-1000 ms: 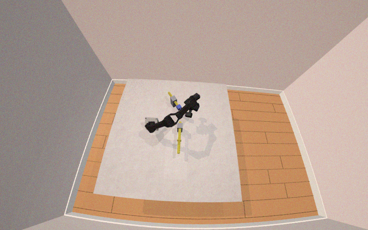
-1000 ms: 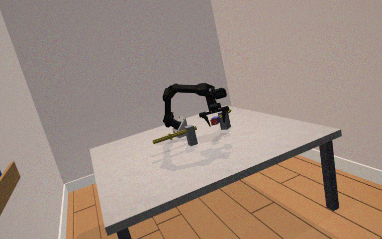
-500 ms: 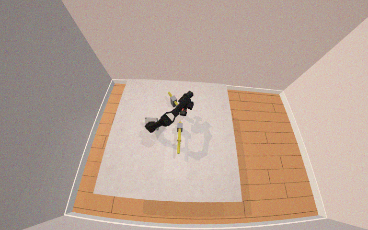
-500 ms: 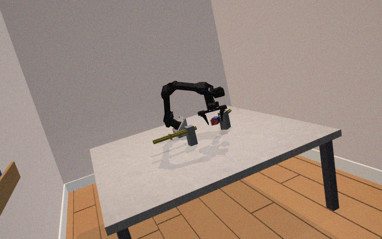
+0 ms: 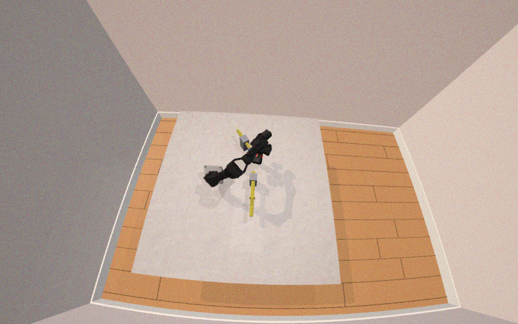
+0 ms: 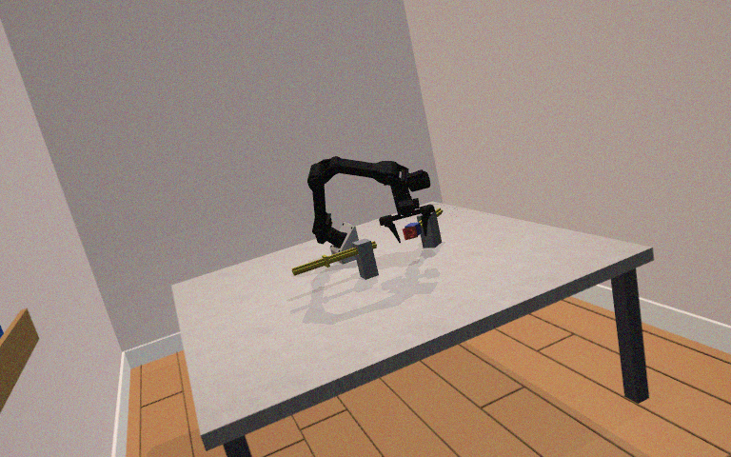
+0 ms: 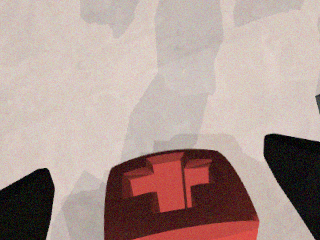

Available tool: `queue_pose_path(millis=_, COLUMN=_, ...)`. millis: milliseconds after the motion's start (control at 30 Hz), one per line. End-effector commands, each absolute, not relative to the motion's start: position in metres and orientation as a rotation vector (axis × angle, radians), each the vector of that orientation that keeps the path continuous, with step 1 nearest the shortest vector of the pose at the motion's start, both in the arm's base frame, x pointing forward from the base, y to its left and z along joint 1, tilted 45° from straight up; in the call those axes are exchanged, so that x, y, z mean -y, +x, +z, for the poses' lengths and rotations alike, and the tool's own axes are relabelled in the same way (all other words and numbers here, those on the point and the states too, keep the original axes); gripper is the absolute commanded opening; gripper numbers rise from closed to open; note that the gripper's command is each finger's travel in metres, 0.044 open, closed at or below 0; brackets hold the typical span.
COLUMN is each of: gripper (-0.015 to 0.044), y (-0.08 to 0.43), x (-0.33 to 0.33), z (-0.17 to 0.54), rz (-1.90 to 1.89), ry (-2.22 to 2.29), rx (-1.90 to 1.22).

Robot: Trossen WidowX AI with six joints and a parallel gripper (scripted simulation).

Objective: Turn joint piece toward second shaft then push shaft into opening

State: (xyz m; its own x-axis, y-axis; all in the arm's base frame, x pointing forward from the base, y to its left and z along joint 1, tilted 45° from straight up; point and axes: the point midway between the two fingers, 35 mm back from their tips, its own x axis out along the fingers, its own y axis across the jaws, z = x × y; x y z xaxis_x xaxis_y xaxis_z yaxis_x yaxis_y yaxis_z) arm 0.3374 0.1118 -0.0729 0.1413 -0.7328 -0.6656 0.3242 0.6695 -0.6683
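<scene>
The red joint piece has a cross-shaped opening. It joins by a blue part to the fixed yellow shaft in its grey block. My gripper is wide open, its fingers on either side of the joint piece, with gaps in the wrist view. The second yellow shaft lies through the second grey block, only a short end showing on the joint side. The arm hides much of the joint from above; its exact alignment is unclear.
The blocks stand apart on the pale table. The black arm arches from its grey base plate over to the joint. A raised collar sits partway along the second shaft.
</scene>
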Motion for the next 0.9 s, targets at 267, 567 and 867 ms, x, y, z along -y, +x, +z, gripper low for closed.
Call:
queue_pose_path(millis=267, gripper=0.0387, y=0.3368, x=-0.0983, z=-0.0835, rz=-0.798, ry=-0.423, rx=-1.205)
queue_pose_path(millis=567, gripper=0.0182, y=0.3368, x=-0.0983, z=-0.0835, rz=-0.798, ry=-0.423, rx=-1.205)
queue_pose_path(millis=867, gripper=0.0182, y=0.3368, x=-0.0983, z=-0.0835, rz=-0.798, ry=-0.423, rx=-1.205)
